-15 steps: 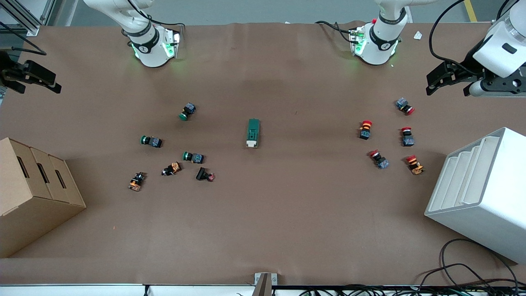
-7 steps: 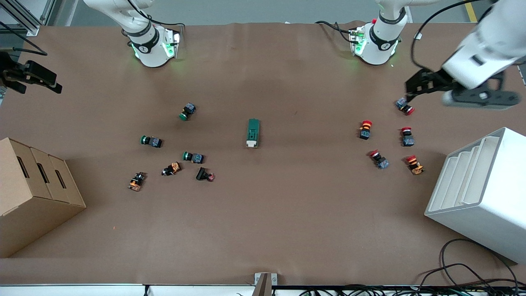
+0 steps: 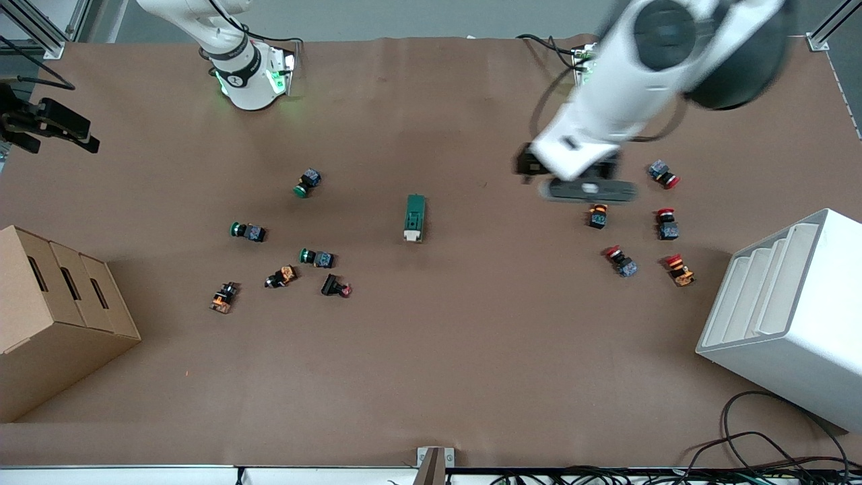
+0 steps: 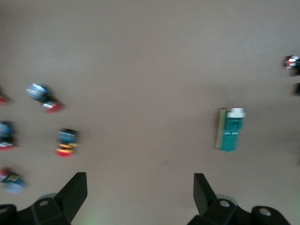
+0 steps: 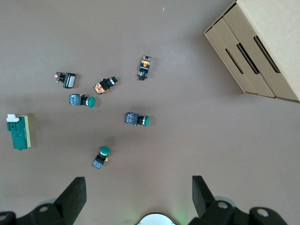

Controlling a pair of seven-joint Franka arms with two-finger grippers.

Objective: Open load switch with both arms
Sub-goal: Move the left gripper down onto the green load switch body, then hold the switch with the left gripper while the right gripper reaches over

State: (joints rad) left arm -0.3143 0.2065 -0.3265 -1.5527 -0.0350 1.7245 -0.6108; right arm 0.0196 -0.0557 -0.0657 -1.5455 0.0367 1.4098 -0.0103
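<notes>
The load switch (image 3: pixel 415 217) is a dark green block with a white lever end, lying flat in the middle of the table. It also shows in the left wrist view as the load switch (image 4: pixel 230 129) and in the right wrist view as the load switch (image 5: pixel 18 132). My left gripper (image 3: pixel 528 164) hangs open and empty over the bare table between the switch and the red-capped buttons; in its own view the left gripper (image 4: pixel 139 187) holds nothing. My right gripper (image 3: pixel 64 135) waits open over the table's edge at the right arm's end, and the right gripper (image 5: pixel 138 187) is empty.
Several green-capped and orange push buttons (image 3: pixel 316 257) lie toward the right arm's end, and several red-capped buttons (image 3: pixel 667 223) toward the left arm's end. A cardboard box (image 3: pixel 54 316) and a white stepped rack (image 3: pixel 788 316) stand at the table's two ends.
The left arm has swung in from its end of the table toward the middle, blurred with motion. The right arm and the switch have stayed put.
</notes>
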